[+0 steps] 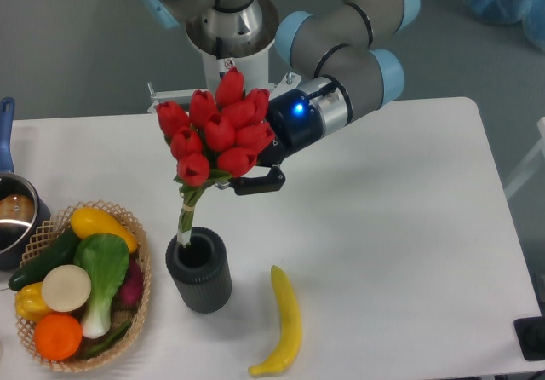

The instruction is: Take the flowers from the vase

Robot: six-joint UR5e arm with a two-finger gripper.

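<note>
- A yellow banana [282, 322] lies nearest the front edge of the white table [409, 227], just right of the vase.
- At the front left, a woven basket [140, 299] holds an orange, a yellow pepper, a cucumber, a bok choy and other produce.
- The dark grey ribbed vase [199, 271] stands upright between basket and banana.
- The flowers [218, 133], red tulip buds on pale bundled stems, hang tilted above the vase; the stem ends sit right at its mouth, and whether they are inside it cannot be told.
- The gripper [247, 175] is clamped on the bunch just under the buds, one dark finger [260, 181] showing.
- A pot [13, 214] sits at the left edge.
</note>
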